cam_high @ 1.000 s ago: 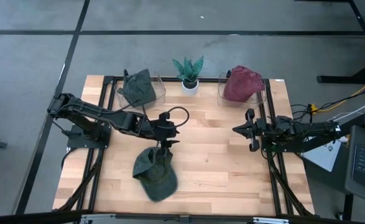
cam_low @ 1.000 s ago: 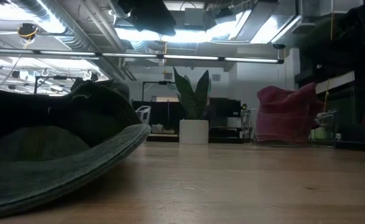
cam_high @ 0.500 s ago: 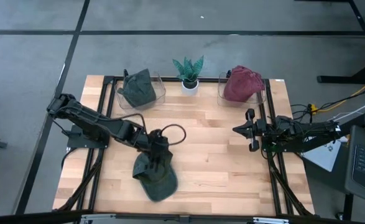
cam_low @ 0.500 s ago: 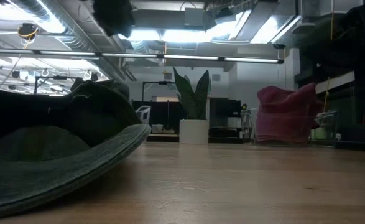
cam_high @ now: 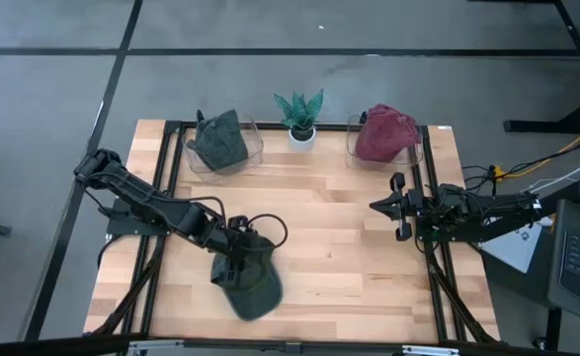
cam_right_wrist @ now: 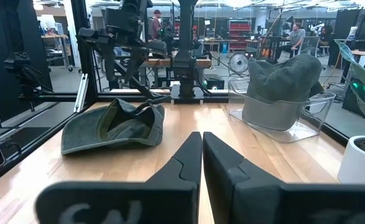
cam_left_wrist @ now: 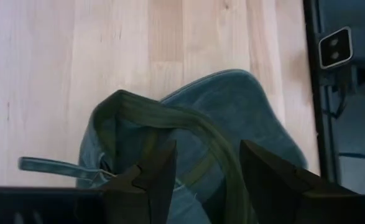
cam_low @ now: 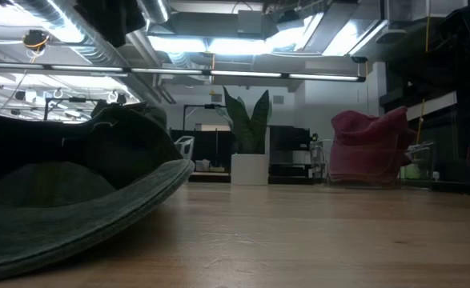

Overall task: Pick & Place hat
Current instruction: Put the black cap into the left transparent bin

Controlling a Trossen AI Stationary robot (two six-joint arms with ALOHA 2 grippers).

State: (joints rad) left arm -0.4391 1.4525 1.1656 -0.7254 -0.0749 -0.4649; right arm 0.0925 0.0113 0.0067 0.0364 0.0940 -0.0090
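A dark green hat (cam_high: 250, 282) lies on the wooden table near its near edge, left of centre, brim flat on the wood and crown creased into a raised fold (cam_left_wrist: 170, 115). The hat fills the left of the low view (cam_low: 66, 192) and shows across the table in the right wrist view (cam_right_wrist: 117, 127). My left gripper (cam_high: 238, 252) hangs open over the hat's far part, fingers on either side of the fold (cam_left_wrist: 208, 146), and shows dark above the hat in the low view (cam_low: 122, 16). My right gripper (cam_high: 378, 206) waits shut at the table's right edge (cam_right_wrist: 201, 140).
At the far edge stand a clear bin with another green hat (cam_high: 220, 143), a small potted plant (cam_high: 299, 119) and a clear bin with a maroon hat (cam_high: 383, 133). Bare wood lies between the hat and my right arm. Black frame rails (cam_high: 430, 198) run along both sides.
My left gripper has moved from beyond the hat's far side toward the near edge and a little left, ending over the hat. The hat has stayed where it lay.
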